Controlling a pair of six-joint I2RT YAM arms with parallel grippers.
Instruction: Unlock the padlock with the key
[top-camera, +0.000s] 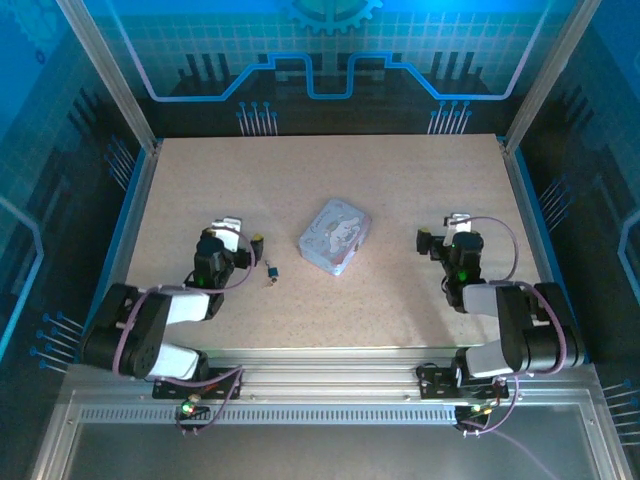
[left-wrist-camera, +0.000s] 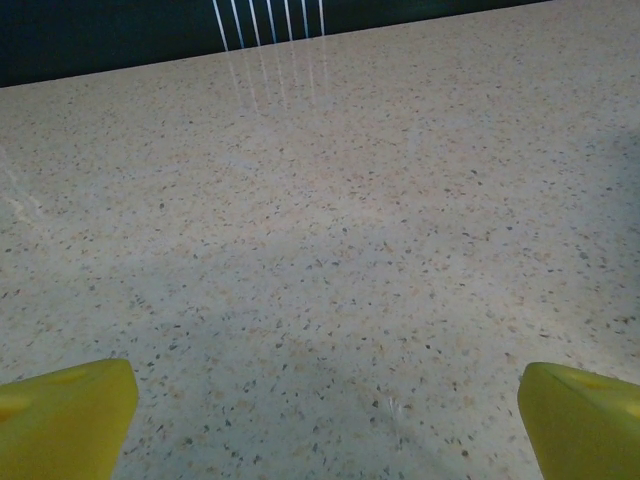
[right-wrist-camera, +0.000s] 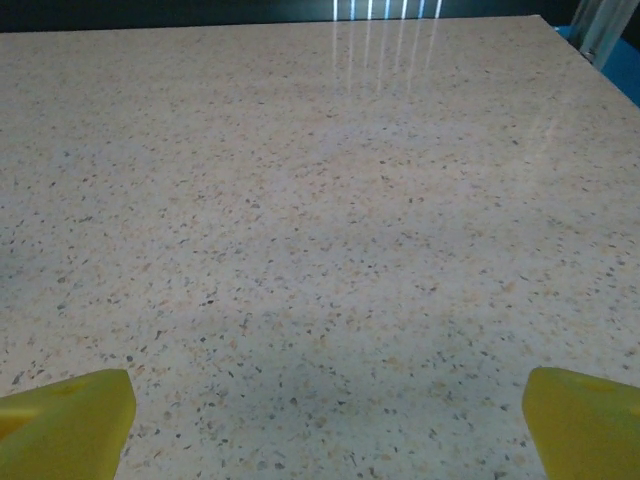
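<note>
The padlock (top-camera: 270, 270) is a tiny dark bluish piece with brass bits, lying on the table just right of my left gripper (top-camera: 233, 233). A thin dark sliver at its near end (top-camera: 268, 282) may be the key; it is too small to tell. My left gripper (left-wrist-camera: 320, 430) is open, its yellow fingertips (left-wrist-camera: 60, 420) wide apart over bare table. My right gripper (top-camera: 443, 230) is above the right side of the table. Its yellow fingertips (right-wrist-camera: 65, 420) also stand far apart, so the right gripper (right-wrist-camera: 325, 430) is open and holds nothing.
A silver-grey rectangular tin (top-camera: 335, 236) with a cartoon print lies at the table's middle, between the two arms and right of the padlock. The speckled beige table (top-camera: 320, 170) has blue raised edges, with metal frame posts at the back corners.
</note>
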